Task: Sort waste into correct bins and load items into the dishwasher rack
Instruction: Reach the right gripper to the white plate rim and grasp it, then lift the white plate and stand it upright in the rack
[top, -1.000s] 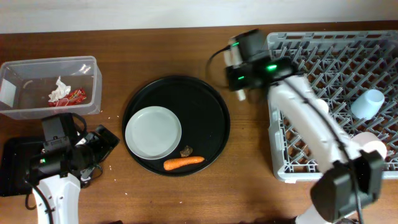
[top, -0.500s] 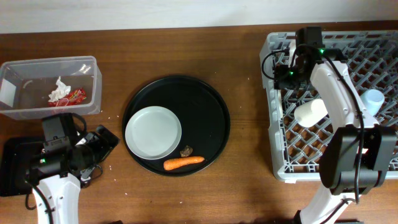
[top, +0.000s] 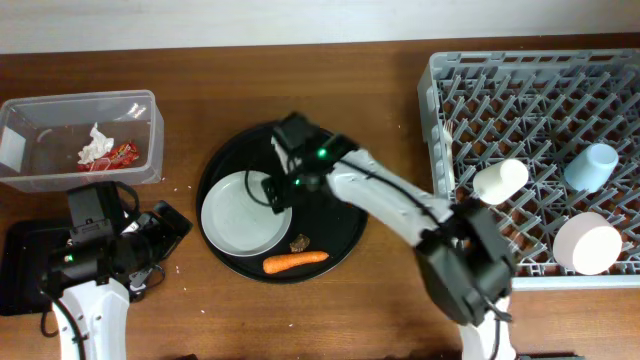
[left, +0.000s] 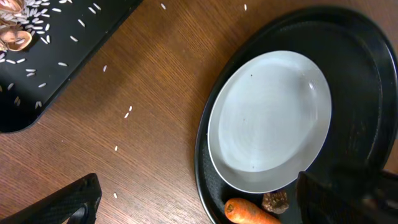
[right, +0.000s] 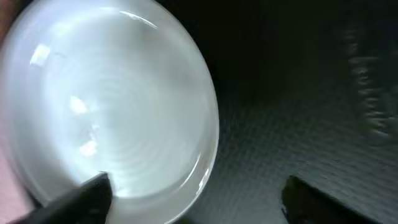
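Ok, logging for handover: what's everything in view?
rack: one, grey, right.
white cup: one, white, rack.
blue cup: one, blue, rack.
bowl: one, white, rack.
round tray: one, black, centre.
plate: one, white, round tray.
carrot: one, orange, round tray.
scrap: one, brown, round tray.
tub: one, clear, left.
tissue: one, white, tub.
wrapper: one, red, tub.
flat tray: one, black, left.
grains: many, pale, flat tray.
left gripper: open, left.
right gripper: open, over plate.

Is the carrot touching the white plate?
Apart. In the overhead view a strip of the black tray shows between the carrot and the lower edge of the plate; the left wrist view shows the same gap.
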